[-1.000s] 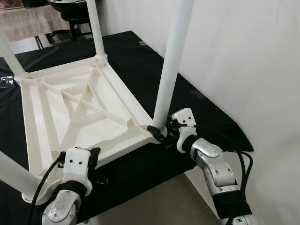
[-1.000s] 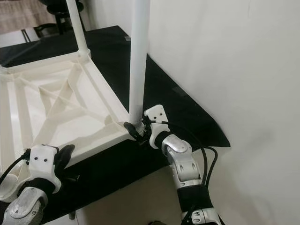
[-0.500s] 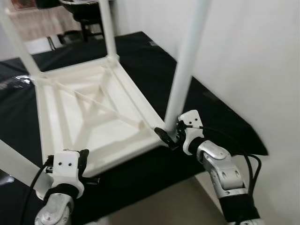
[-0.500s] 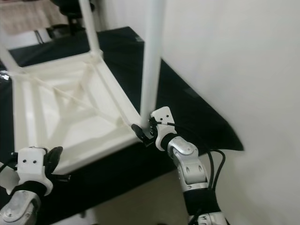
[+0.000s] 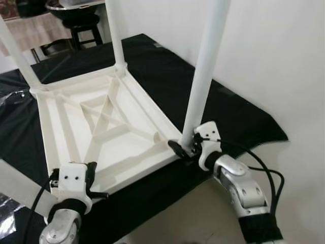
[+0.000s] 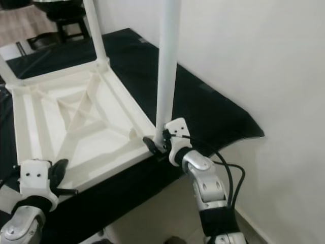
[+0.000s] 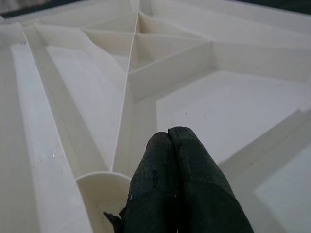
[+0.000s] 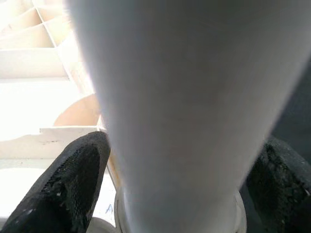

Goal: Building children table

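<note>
A white plastic children's table (image 5: 66, 122) lies upside down on a black cloth. Its legs stand up at the corners. My right gripper (image 5: 185, 149) is at the foot of the near right leg (image 5: 205, 71), where the leg enters its corner socket. In the right wrist view the leg (image 8: 184, 97) sits between the two fingers (image 8: 68, 184), which press on it from both sides. My left gripper (image 5: 94, 178) is at the table's near edge beside the near left leg (image 5: 20, 188). Its fingertips (image 7: 168, 133) are shut together over the ribbed underside, with nothing between them.
The black cloth (image 5: 152, 66) covers a low surface that ends at a corner near the white wall (image 5: 279, 61) on the right. A dark stool (image 5: 76, 20) stands at the back. Clear plastic wrap (image 5: 10, 96) lies at the left. Bare floor (image 5: 193, 213) shows below the near edge.
The head camera has shifted, so the whole scene sits differently. The right gripper stays at the foot of the near right leg, the left stays by the near edge.
</note>
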{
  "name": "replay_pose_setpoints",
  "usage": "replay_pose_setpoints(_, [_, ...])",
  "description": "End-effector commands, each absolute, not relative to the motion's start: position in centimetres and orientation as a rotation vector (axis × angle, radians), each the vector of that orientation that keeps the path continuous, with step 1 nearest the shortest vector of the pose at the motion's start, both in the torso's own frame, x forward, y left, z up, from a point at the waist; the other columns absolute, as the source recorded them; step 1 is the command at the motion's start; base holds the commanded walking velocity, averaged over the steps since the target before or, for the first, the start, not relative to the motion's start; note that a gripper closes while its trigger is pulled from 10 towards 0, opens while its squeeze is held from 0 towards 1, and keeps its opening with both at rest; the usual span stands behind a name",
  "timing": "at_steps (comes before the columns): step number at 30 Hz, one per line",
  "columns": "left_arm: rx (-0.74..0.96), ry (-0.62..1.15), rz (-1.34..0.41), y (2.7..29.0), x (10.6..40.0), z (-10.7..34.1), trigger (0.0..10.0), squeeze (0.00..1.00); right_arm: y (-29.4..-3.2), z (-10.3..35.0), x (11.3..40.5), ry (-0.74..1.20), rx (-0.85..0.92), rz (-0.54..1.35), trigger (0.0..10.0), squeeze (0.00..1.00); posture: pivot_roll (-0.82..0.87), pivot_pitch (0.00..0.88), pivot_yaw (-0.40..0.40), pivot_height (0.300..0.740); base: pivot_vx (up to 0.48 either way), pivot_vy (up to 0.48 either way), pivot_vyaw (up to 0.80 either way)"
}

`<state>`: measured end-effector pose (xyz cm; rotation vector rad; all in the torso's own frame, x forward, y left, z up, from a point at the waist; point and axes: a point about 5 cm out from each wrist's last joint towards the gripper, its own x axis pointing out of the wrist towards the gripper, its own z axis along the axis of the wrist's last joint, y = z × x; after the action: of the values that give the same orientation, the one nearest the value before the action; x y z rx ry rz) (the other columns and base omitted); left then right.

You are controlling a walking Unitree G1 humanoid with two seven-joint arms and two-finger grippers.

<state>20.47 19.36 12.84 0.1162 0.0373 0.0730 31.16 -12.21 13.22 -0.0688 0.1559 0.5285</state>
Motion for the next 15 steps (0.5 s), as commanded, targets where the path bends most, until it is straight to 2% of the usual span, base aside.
replay_pose_setpoints(1, [0.158, 0.083, 0.142, 21.1, 20.0, 12.1, 10.0, 0.0, -11.0, 13.8, 31.2, 0.136, -0.073, 0.567, 10.0, 0.0, 0.08, 0.138, -0.03, 0.74, 0.0, 0.0, 0.0])
replay_pose_setpoints(11, [0.182, 0.076, 0.105, 20.4, 20.4, 12.1, 10.0, 0.0, -10.8, 14.2, 31.3, 0.085, -0.053, 0.587, 10.0, 0.0, 0.08, 0.132, -0.028, 0.74, 0.0, 0.0, 0.0])
replay_pose_setpoints(15, [0.188, 0.07, 0.088, 20.0, 20.5, 12.2, 10.0, 0.0, -10.8, 14.2, 31.2, 0.081, -0.059, 0.621, 10.0, 0.0, 0.08, 0.131, -0.029, 0.74, 0.0, 0.0, 0.8])
